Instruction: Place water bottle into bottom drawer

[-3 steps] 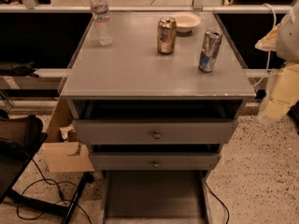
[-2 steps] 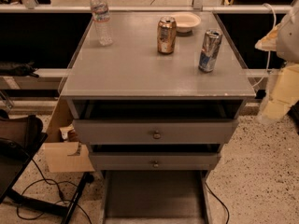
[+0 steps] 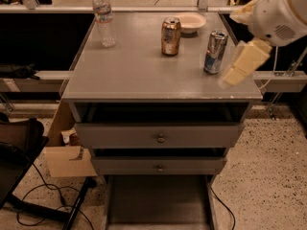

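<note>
The water bottle (image 3: 103, 17), clear with a white cap, stands upright at the far left corner of the grey cabinet top (image 3: 134, 71). The bottom drawer (image 3: 158, 202) is pulled out near the floor, and the part of its flat grey floor that shows is bare. My gripper (image 3: 236, 70), cream coloured, hangs from the white arm (image 3: 280, 13) over the right edge of the cabinet top. It is just right of the blue-silver can (image 3: 214, 51) and far from the bottle.
A gold can (image 3: 171, 36) and a pale bowl (image 3: 190, 22) stand at the back middle. Two upper drawers with round knobs (image 3: 160, 138) sit slightly open. A cardboard box (image 3: 67, 159), cables and dark gear lie on the floor at the left.
My arm and gripper have swung in from the right edge of the view towards the cabinet top, ending beside the blue-silver can. The objects have not moved.
</note>
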### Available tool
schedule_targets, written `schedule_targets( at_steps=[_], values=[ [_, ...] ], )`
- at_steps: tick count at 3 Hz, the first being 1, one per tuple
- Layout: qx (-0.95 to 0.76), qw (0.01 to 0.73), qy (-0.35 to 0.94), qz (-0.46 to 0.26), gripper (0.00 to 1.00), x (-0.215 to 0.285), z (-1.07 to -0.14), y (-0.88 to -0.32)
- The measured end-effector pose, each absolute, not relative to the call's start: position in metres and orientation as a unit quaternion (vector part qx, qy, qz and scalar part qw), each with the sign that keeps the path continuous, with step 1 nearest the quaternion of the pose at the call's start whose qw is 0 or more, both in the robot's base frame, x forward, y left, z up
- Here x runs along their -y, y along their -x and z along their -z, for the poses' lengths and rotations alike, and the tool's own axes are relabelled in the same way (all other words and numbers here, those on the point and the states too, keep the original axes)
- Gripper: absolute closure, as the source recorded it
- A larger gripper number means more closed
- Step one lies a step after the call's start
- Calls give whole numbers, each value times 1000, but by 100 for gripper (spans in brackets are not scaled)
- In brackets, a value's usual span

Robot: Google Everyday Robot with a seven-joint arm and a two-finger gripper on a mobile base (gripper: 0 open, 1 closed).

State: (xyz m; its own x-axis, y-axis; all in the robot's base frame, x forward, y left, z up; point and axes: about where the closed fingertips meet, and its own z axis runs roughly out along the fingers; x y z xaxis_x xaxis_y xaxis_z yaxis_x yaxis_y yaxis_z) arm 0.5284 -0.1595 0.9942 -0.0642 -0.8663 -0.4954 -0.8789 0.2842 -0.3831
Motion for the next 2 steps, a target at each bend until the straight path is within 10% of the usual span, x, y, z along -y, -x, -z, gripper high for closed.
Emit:
schedule_targets(
  at_steps=[2],
  values=[
    [-671,523,521,-70,0,74,-1042,-653]
  ],
)
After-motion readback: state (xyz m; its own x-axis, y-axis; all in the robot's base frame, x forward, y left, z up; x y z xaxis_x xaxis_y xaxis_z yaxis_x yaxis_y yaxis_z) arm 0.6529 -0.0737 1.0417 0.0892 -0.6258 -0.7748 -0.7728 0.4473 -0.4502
